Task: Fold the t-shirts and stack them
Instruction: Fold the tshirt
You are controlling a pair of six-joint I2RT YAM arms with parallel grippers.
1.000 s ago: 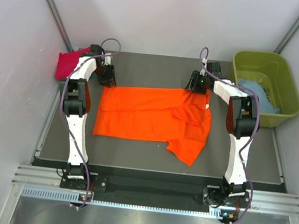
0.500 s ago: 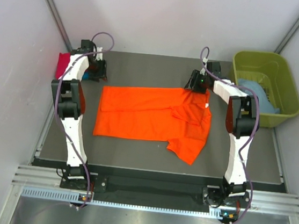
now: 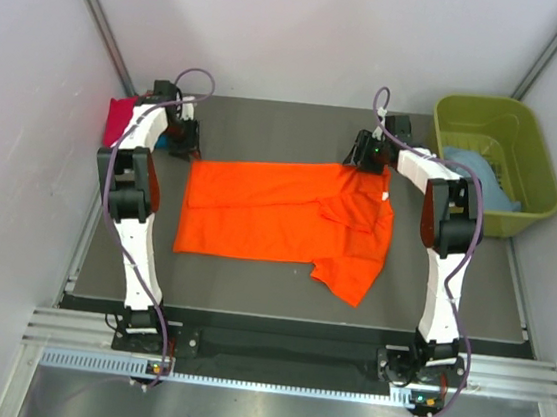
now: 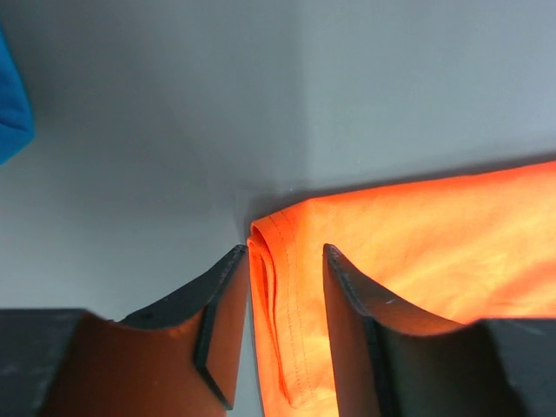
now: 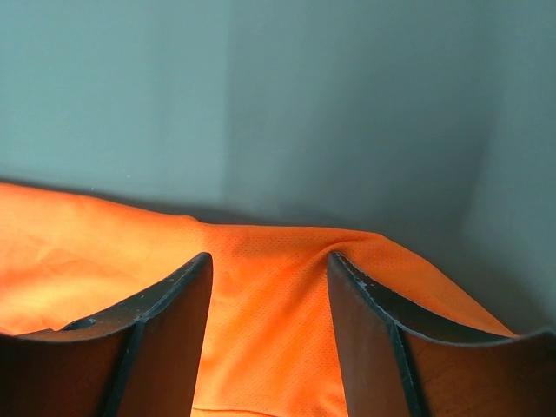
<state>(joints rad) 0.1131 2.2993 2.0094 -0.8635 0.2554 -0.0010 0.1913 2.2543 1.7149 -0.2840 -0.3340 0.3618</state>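
The left gripper [image 3: 181, 140] is coming back in. A second ago it was sitting right at the far left corner of the orange t-shirt [image 3: 278, 214]. Half a second ago it was swinging out towards the crimson-pink t-shirt [image 3: 120, 120] bunched at the far left corner of the worktop [image 3: 251, 276]. Now, in its wrist view, its jaws are standing partly open on either side of the shirt's doubled-over hem corner [image 4: 278, 287], not pinching it as far as I can see.

The right gripper [image 3: 370, 157] is not moving at all. It is waiting at the shirt's far right corner, jaws apart, with the far edge of the cloth [image 5: 269, 287] lying between them and nothing clamped.

To me this looks like a second try at the left corner, so that both far corners can be lifted together for the fold. The orange shirt is lying spread across the middle of the worktop. A light blue t-shirt [image 3: 473, 175] is sitting in the green tub [image 3: 537, 147] off the far right corner.

I'm seeing no readable writing. The white neck tag [image 3: 385, 197] is too small to read.
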